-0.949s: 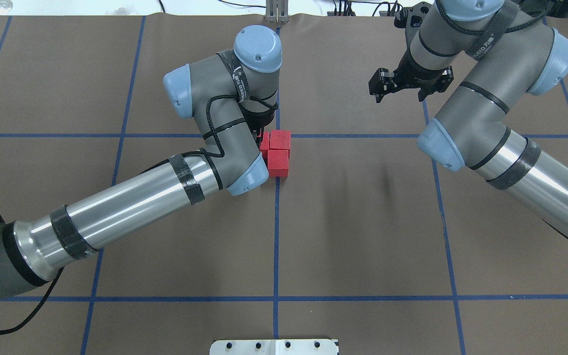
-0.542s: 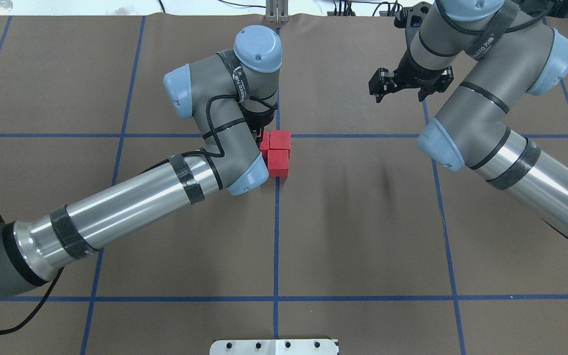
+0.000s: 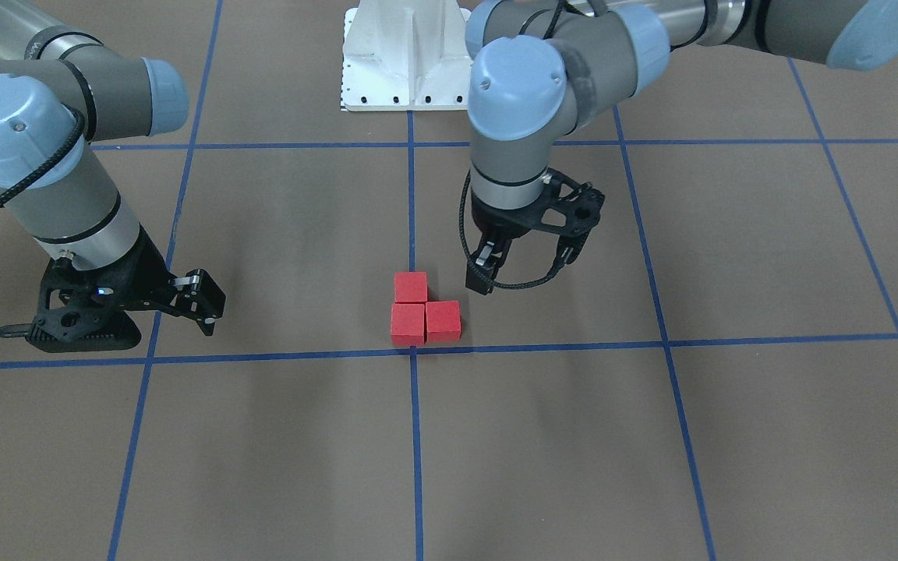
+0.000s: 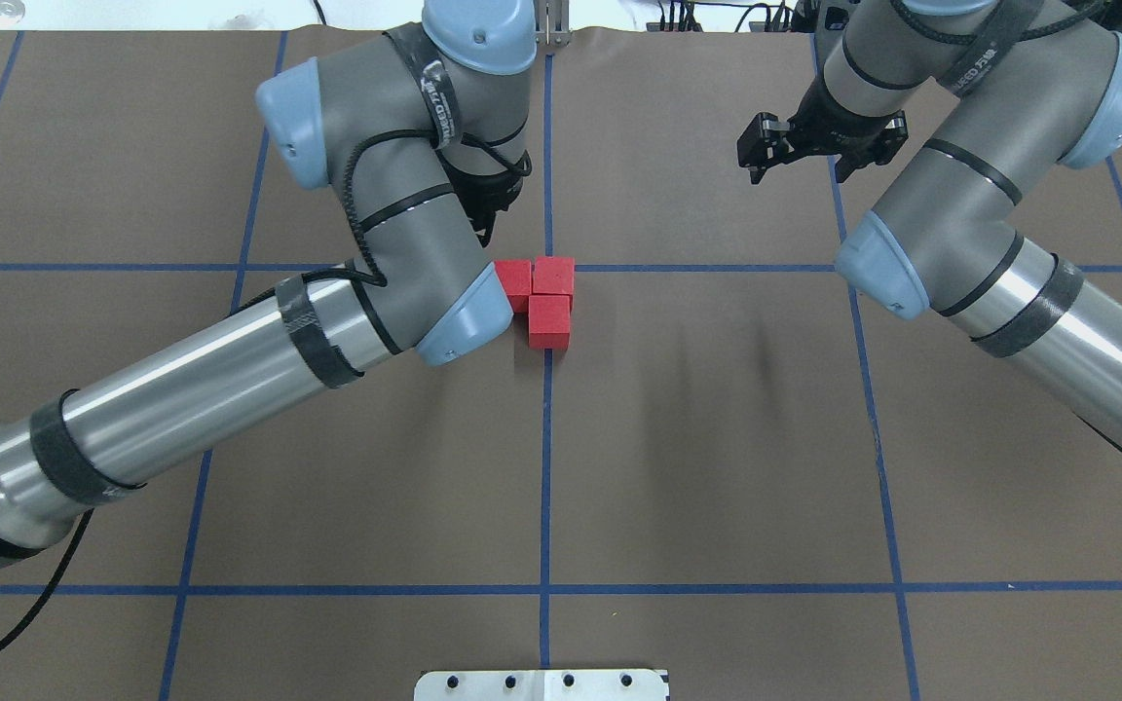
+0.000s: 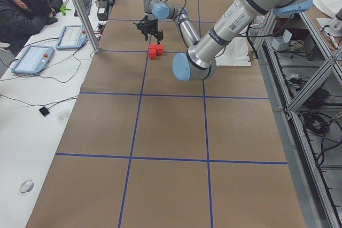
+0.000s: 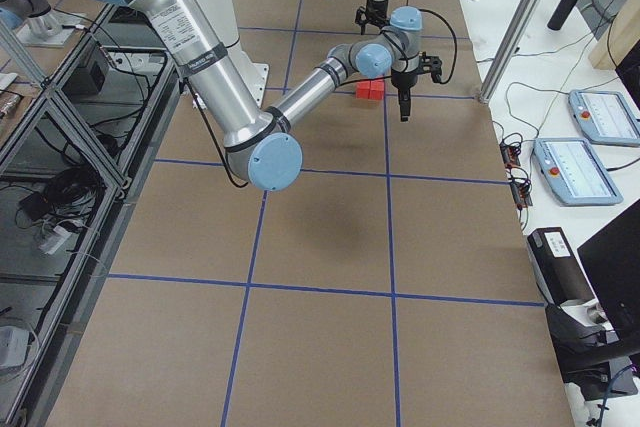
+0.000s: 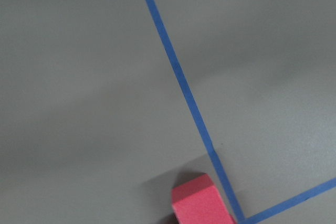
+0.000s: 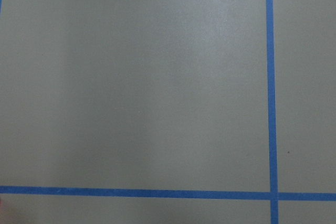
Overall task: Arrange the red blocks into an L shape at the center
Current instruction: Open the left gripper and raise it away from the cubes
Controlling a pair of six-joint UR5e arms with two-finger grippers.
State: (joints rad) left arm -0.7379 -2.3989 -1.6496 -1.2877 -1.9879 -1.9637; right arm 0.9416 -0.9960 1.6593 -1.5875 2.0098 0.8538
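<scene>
Three red blocks [image 3: 410,287] [image 3: 408,323] [image 3: 443,320] stand together in an L on the brown paper, touching the center [image 3: 414,351] tape crossing on the robot's side. From overhead the blocks [image 4: 513,279] [image 4: 553,276] [image 4: 549,321] sit at the center [image 4: 547,268]. My left gripper [image 3: 523,269] hangs open and empty just beside the blocks, clear of them. From overhead it is mostly hidden under its wrist. My right gripper [image 4: 795,167] is open and empty, a grid square away. One red block [image 7: 202,203] shows at the left wrist view's bottom edge.
A white mounting plate [image 3: 406,54] sits at the robot's edge of the table. My left forearm [image 4: 230,370] is raised high over the paper beside the blocks. A person [image 5: 26,9] sits at a side desk with tablets [image 5: 32,60].
My left gripper has risen and drawn back from the blocks toward the left, leaving the left block standing free. The right gripper has shifted slightly farther away.
</scene>
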